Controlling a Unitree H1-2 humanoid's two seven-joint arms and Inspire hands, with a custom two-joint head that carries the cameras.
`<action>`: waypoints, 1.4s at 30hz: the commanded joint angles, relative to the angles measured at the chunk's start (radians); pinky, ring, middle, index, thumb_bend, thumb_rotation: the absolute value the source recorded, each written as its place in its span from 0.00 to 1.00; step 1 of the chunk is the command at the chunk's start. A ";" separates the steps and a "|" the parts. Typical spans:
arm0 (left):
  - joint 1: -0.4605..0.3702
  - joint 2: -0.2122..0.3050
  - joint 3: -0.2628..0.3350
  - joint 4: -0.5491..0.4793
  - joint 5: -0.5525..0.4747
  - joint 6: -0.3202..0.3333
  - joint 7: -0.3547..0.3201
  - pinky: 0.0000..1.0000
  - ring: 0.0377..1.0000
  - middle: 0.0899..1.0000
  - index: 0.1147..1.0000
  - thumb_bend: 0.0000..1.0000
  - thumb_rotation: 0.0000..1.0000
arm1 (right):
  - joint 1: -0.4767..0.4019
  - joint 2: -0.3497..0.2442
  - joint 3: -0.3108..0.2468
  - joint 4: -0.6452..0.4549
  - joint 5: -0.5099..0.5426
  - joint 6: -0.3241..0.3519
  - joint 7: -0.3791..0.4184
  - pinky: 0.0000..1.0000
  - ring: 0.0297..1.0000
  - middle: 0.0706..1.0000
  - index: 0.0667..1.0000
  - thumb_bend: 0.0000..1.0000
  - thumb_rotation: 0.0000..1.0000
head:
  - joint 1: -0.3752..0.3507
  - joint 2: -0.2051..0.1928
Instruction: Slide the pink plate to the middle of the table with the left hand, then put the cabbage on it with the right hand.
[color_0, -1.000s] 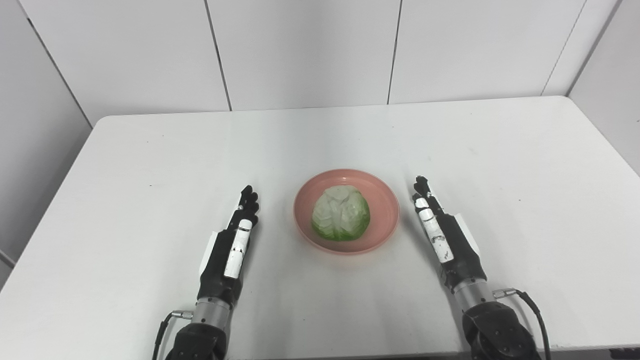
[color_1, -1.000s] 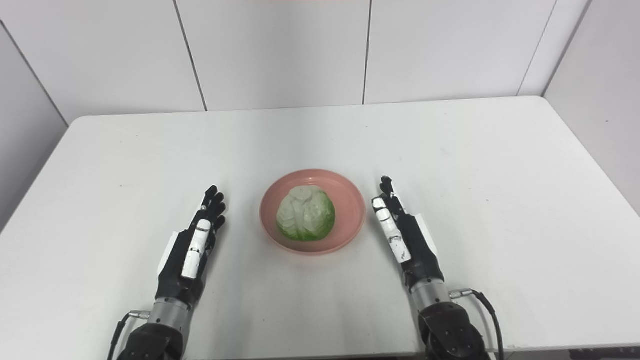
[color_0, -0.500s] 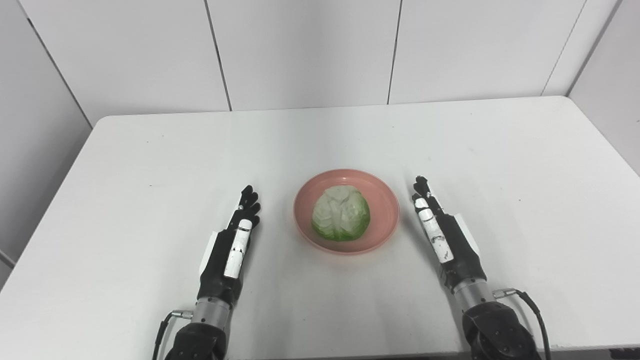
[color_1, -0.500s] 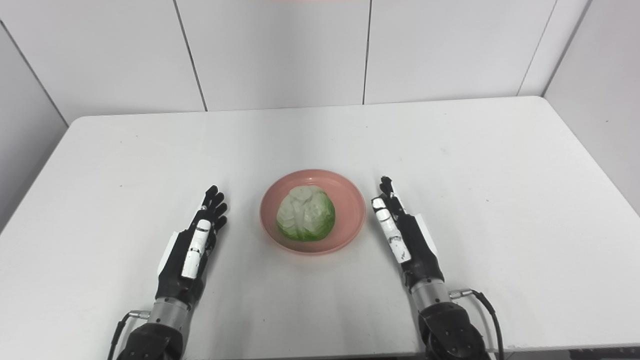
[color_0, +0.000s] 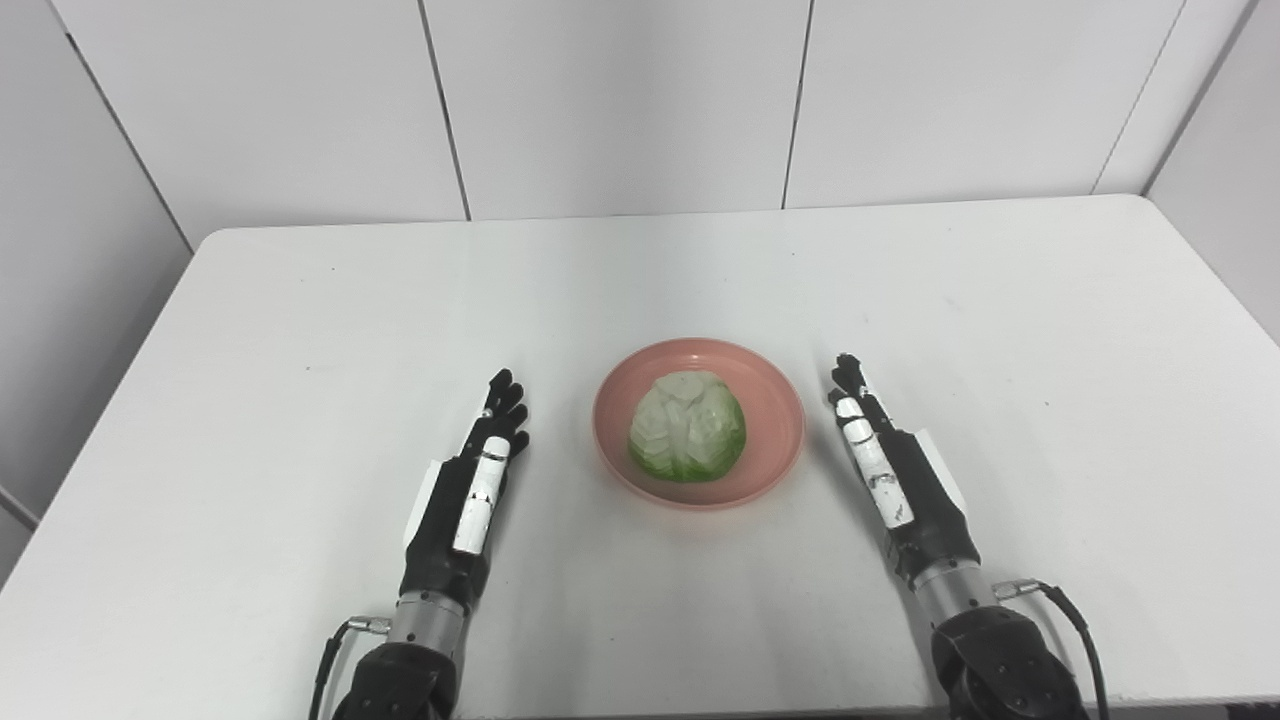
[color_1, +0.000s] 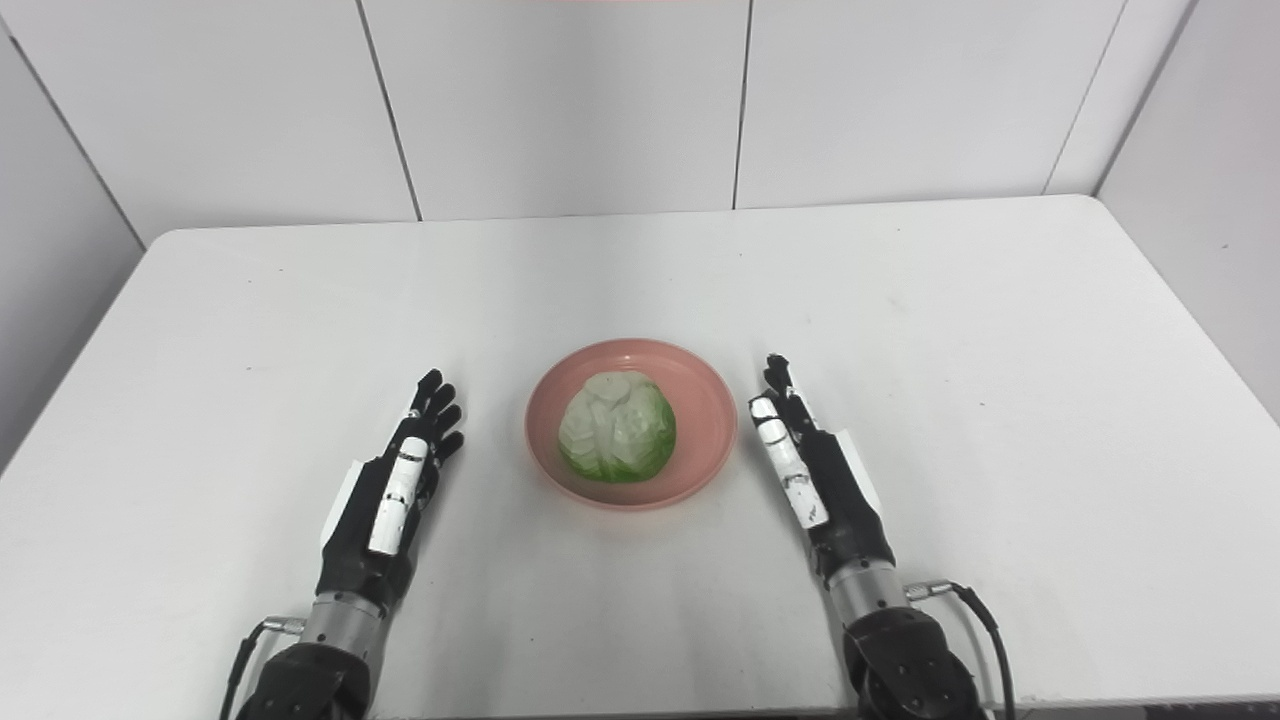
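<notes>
The pink plate (color_0: 775, 412) sits in the middle of the white table (color_0: 300, 300). A pale green cabbage (color_0: 687, 427) rests on it. My left hand (color_0: 465, 495) lies flat to the plate's left, fingers straight and held close together, holding nothing and apart from the rim. To the right of the plate my right hand (color_0: 895, 477) lies the same way, open and holding nothing, a small gap from the rim. Both hands point toward the far edge of the table.
White wall panels (color_0: 620, 100) stand right behind the table's far edge. A cable (color_0: 1065, 610) runs from my right wrist near the front edge. The table's side edges (color_0: 130, 360) drop off left and right.
The whole picture has shifted slightly right and down, so the camera moved. Neither the hands, the plate nor the cabbage have moved relative to each other.
</notes>
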 joint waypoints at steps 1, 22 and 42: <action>-0.005 0.002 -0.003 0.007 -0.013 0.010 -0.011 0.97 0.99 1.00 0.99 0.34 1.00 | -0.009 0.000 0.008 -0.019 0.005 0.016 0.005 1.00 0.98 0.99 1.00 0.24 1.00 | -0.002 0.002; -0.005 -0.001 0.005 0.018 -0.006 0.013 -0.002 0.97 0.98 0.99 0.98 0.37 1.00 | -0.010 -0.001 0.012 -0.012 0.002 0.018 0.006 1.00 0.98 0.99 0.99 0.25 1.00 | -0.012 0.006; -0.009 0.000 0.007 0.035 -0.008 0.002 -0.004 0.95 0.97 0.98 0.97 0.38 1.00 | -0.012 -0.001 0.011 -0.010 0.015 0.018 0.008 1.00 0.98 0.99 0.99 0.25 1.00 | -0.011 0.006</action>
